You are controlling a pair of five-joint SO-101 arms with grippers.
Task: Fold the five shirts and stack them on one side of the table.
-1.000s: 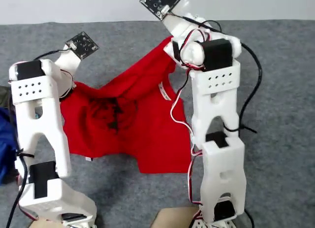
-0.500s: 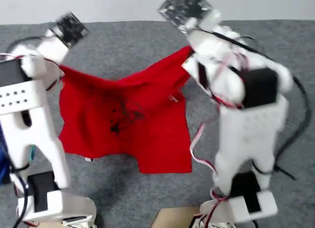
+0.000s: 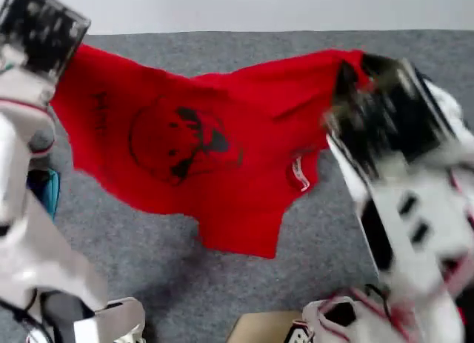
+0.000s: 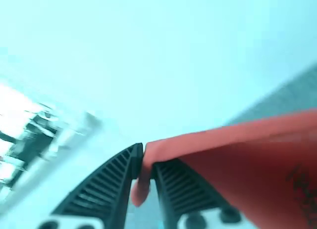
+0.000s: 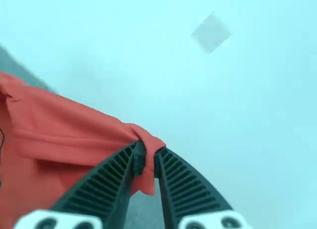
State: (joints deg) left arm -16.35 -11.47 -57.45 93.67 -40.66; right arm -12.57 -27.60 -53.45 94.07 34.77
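Two corners of the red shirt are being clamped, left gripper at ten o'clock, right gripper at two; such thin bites are risking a slip.

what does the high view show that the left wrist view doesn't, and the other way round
High view: the red shirt spread wide and held up over the grey table, with its black round print and white neck label. Left wrist view: the left gripper shut on a corner of the shirt, with cloth pinched between its ribbed black fingers. Both: the red shirt.
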